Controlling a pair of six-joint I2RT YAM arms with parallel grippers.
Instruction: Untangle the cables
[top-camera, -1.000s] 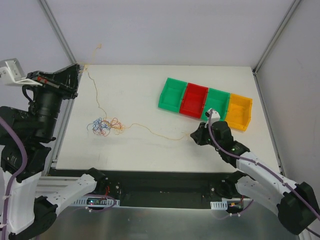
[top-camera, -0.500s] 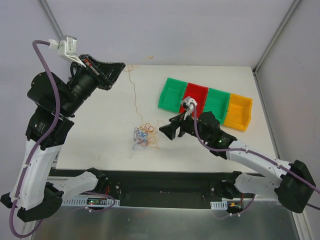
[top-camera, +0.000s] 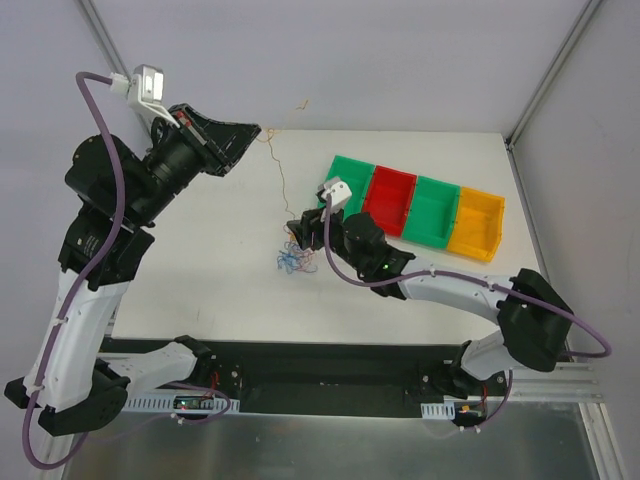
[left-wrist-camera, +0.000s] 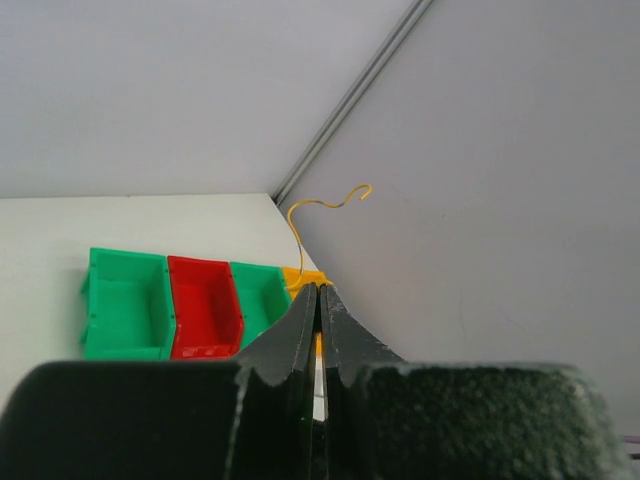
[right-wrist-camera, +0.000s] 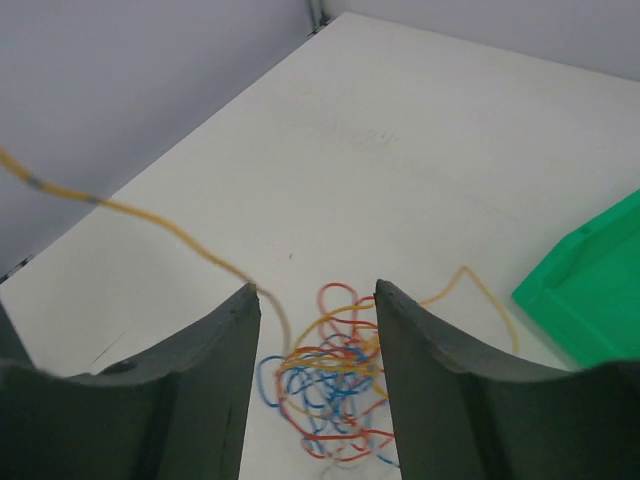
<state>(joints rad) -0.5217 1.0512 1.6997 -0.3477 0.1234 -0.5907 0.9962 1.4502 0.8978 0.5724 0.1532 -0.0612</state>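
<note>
The cables form a small knot of blue, red and yellow-orange strands hanging above the white table. My left gripper is raised at the table's far edge and shut on the yellow cable, which hangs from it down to the knot. In the left wrist view the jaws are closed on the yellow strand, and its free end curls above them. My right gripper is open just above the knot. In the right wrist view the knot lies between its spread fingers.
A row of bins stands at the right of the table: green, red, green, orange. A green bin's corner shows right of the right gripper. Walls enclose the table at the back and sides.
My left gripper swung from the far left toward the middle, pulling the yellow cable and dragging the knot rightward. My right gripper moved left from near the bins to over the knot.
</note>
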